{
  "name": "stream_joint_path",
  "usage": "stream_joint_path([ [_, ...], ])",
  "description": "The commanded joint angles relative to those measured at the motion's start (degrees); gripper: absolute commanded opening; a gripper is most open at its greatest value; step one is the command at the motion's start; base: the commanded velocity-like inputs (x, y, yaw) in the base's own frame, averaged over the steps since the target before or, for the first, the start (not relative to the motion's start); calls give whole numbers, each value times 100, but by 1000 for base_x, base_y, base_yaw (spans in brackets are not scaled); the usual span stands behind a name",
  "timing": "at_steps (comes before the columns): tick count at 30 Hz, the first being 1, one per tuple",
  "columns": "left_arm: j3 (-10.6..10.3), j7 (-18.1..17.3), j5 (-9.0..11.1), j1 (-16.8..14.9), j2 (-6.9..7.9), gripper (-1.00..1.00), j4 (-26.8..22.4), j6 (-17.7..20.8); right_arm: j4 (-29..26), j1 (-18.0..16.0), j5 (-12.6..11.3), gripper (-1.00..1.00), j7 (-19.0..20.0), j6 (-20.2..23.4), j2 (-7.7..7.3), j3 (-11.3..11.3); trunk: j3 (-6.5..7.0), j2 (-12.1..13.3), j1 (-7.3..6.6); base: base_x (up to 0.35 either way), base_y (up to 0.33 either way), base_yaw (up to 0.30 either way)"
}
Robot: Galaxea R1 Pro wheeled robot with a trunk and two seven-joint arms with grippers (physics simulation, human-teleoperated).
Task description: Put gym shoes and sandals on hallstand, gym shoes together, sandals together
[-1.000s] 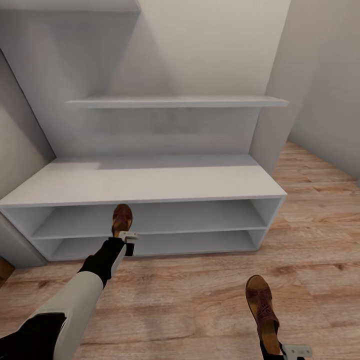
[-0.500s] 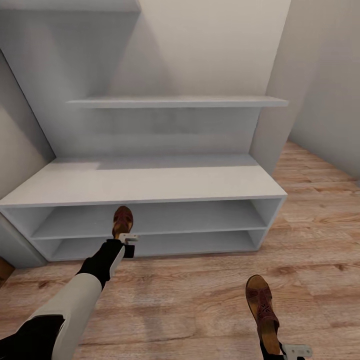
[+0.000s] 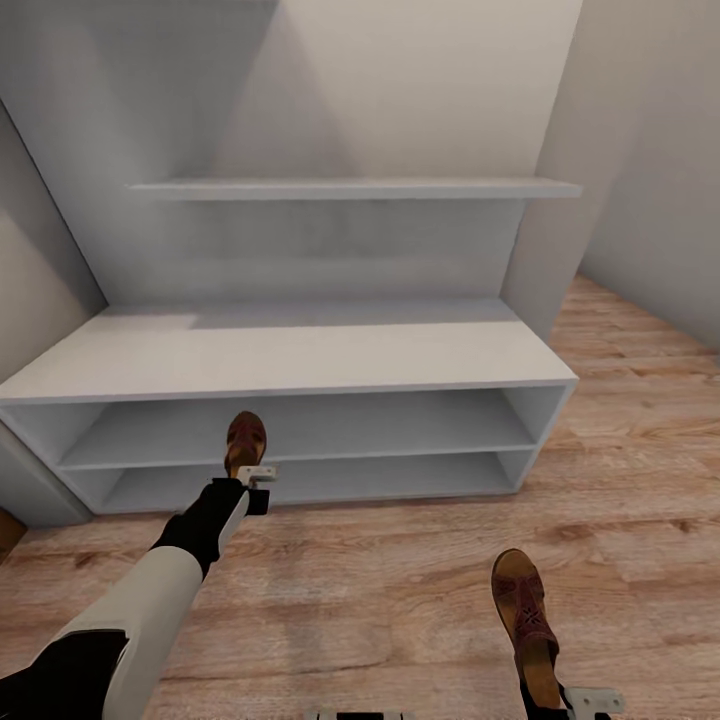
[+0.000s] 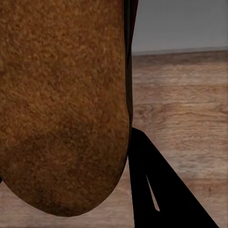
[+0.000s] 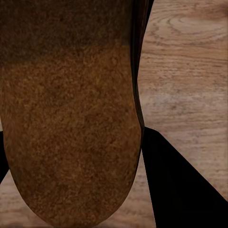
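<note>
In the head view, you carry one sandal in each gripper. The left gripper [image 3: 257, 478] holds the left sandal [image 3: 245, 441] by its heel, with the toe pointing toward the hallstand [image 3: 300, 358], just in front of the upper shelf slot. The right gripper [image 3: 585, 700] sits at the lower edge of the picture and holds the right sandal [image 3: 525, 610] by its heel too, above the corridor floor [image 3: 400, 560] and well apart from the rack. The bench top and both slots look bare, and I see no gym shoes here.

In the left wrist view, the tan footbed of the left sandal [image 4: 61, 104] is very close to the camera, with a dark finger [image 4: 161, 194] beside it, so the jaws are closed on this sandal. Floor planks and a grey surface lie behind it.

In the right wrist view, the footbed of the right sandal [image 5: 71, 118] is again close, a dark finger [image 5: 185, 185] next to it, closed on the sandal, and floor planks lie below.

I judge that you are in the placing step for the sandals. Next, you should push the left sandal into a slot or raise it onto the bench top and let it go, then bring the right one directly beside it. Mind that the toe does not catch the shelf edge.
</note>
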Motion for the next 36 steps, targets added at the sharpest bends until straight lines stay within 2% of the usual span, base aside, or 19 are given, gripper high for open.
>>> stream_joint_path([
  [1,26,-25,-64,-1,-5,-100,-11,35,3,-4,20,-100,53,-16,5,-47,-9,-2,-1,0,0,0],
  [19,17,-22,-64,-10,-3,-100,-8,35,10,-4,20,-100,49,-21,-12,-47,-20,-2,-1,67,4,0],
  [30,17,-23,-63,-10,-3,-100,-9,35,20,-4,20,-100,44,-21,-5,-46,-20,-2,-1,198,171,0],
  [36,17,-27,-58,-13,-3,-100,-8,35,31,-4,20,-100,44,-21,-4,-40,-20,-2,-1,55,45,0],
])
